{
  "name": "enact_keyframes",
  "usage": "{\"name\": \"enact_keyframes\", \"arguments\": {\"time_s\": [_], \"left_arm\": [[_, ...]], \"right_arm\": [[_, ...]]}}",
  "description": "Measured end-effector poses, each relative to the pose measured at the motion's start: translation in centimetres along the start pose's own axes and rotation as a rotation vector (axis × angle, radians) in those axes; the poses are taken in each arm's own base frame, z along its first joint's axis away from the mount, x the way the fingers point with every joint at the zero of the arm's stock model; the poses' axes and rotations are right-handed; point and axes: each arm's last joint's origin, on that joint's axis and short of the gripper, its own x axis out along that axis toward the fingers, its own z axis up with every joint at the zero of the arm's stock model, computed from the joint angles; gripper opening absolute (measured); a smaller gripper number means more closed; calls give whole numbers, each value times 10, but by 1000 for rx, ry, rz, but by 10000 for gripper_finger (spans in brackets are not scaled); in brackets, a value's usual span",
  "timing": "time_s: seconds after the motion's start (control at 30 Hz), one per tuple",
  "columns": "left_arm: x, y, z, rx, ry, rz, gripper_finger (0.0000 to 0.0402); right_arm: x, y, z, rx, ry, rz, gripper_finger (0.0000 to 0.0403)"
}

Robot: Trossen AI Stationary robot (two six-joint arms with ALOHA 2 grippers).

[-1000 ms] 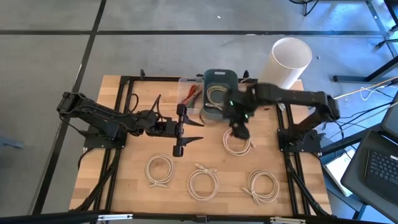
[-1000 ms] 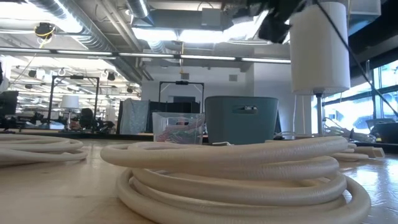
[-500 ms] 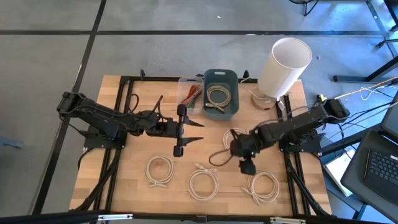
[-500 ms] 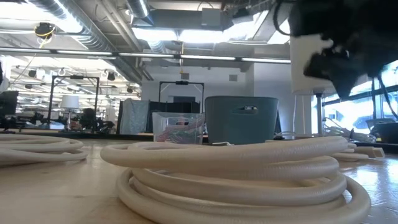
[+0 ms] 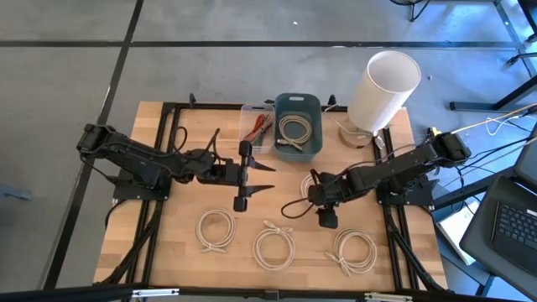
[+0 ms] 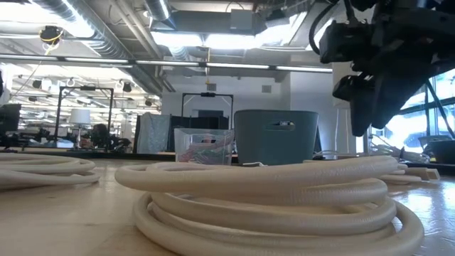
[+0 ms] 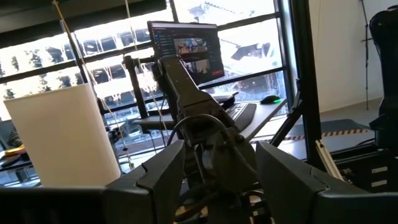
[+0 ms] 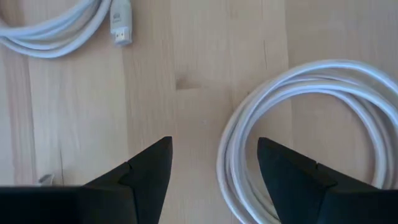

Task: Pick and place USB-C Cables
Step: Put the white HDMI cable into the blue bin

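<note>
While the left gripper waits open and empty left of centre, the right gripper hangs open, empty, right of centre above the edge of a cream coil. Cream coils line the lower edge; another lies in the teal bin at upper centre.

Dark fingers (spread), white cylinder beyond.

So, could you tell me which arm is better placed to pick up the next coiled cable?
The right: its gripper hovers open over a cream coil, while the left gripper waits farther off.
</note>
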Motion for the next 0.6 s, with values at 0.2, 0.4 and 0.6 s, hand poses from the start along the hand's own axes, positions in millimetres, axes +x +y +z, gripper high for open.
{"name": "enact_keyframes", "arguments": {"time_s": [0.2,0.4,0.6], "left_arm": [[0,0,0,0,0,0,191],[0,0,0,0,0,0,191],[0,0,0,-8,-1,-1,191]], "right_arm": [[0,-3,1,-2,-18,-53,237],[10,-4,1,-21,-2,-109,237],[33,-5,-1,-51,85,-141,237]]}}
